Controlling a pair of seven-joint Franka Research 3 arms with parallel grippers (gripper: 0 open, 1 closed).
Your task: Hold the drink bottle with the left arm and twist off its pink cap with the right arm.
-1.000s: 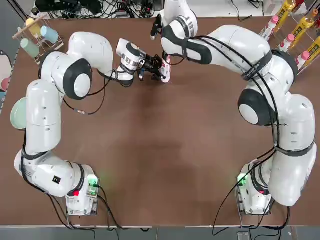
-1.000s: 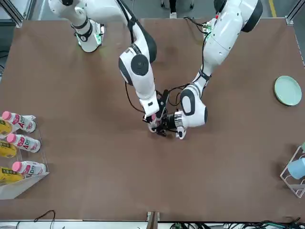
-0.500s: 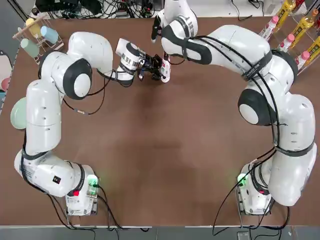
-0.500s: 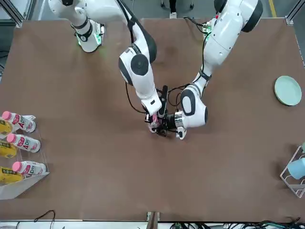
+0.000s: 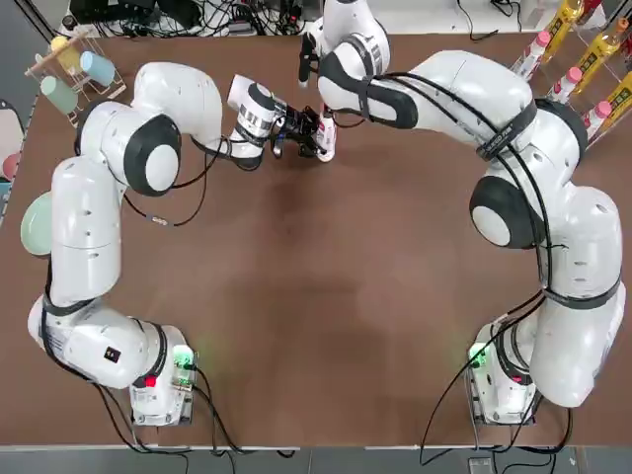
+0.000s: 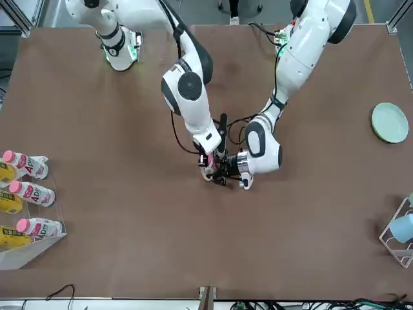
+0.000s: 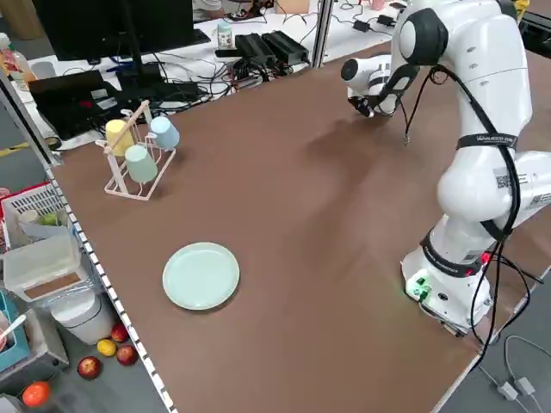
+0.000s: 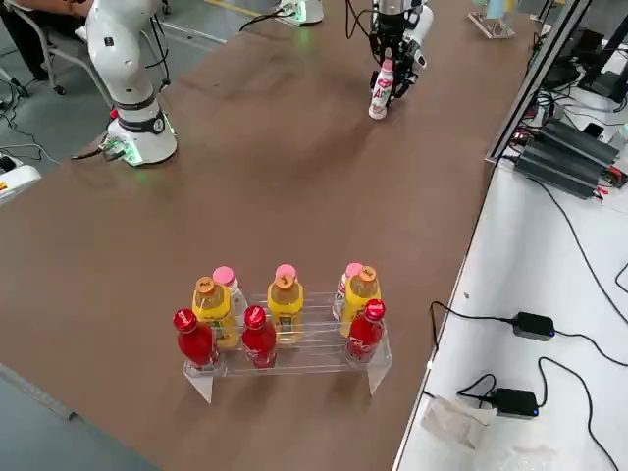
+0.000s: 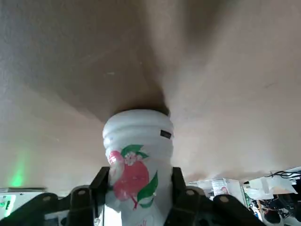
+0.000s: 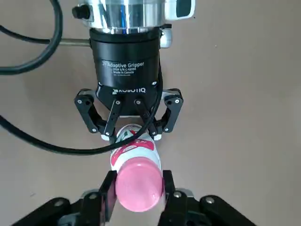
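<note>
One bottle (image 9: 136, 146) was gripped by the left claw (image 9: 140, 172) for steadiness. The right claw (image 10: 139, 175) gripped its pink cap (image 10: 139, 186), likely for twisting.

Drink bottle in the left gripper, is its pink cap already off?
No, the right wrist view shows the pink cap on the drink bottle, between the right gripper's fingers.

Green plate (image 6: 390, 123) — flat on table (image 6: 155, 239)
</note>
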